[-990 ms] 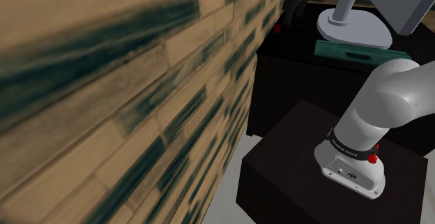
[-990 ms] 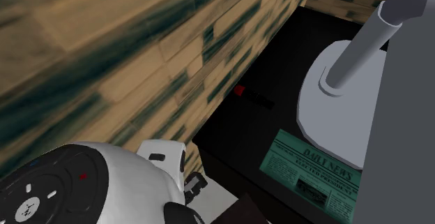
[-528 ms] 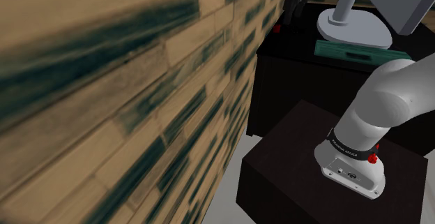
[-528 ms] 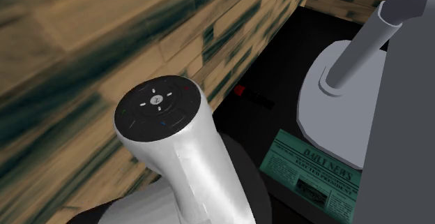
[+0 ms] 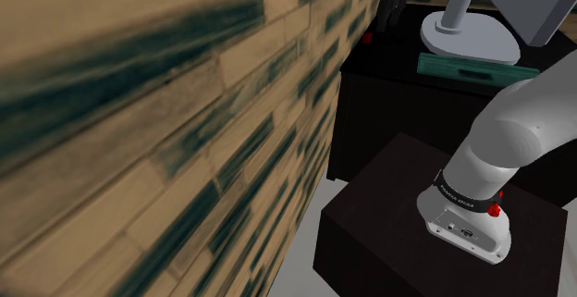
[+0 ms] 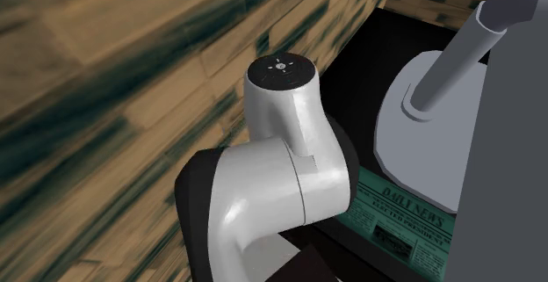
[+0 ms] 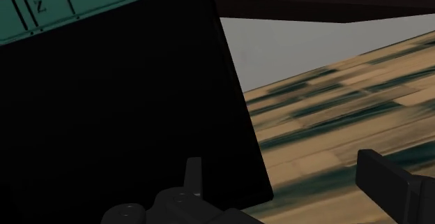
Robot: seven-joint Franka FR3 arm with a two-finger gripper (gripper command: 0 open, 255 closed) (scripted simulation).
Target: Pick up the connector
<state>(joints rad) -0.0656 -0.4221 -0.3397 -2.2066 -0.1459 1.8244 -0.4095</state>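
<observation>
The connector (image 5: 368, 37) is a small red and black piece on the black table (image 5: 398, 59), close to the plank wall. In the shoulder view my gripper (image 5: 390, 8) hangs a little above and beyond it, not touching it. In the wrist view the two black fingers (image 7: 194, 177) stand wide apart with nothing between them, so the gripper (image 7: 289, 182) is open over the table's edge beside the wall. In the second exterior view my white arm (image 6: 281, 166) covers the spot where the connector lies.
A grey monitor stand (image 5: 467, 34) rises from the table, with a green newspaper (image 5: 476, 67) in front of it (image 6: 400, 214). The wood-plank wall (image 5: 166, 129) runs close along the table's side. My base sits on a dark box (image 5: 398, 230).
In the second exterior view the arm has swung up and across, and now hides the connector. In the shoulder view the gripper has crept slightly farther along the wall. The fingers stay open.
</observation>
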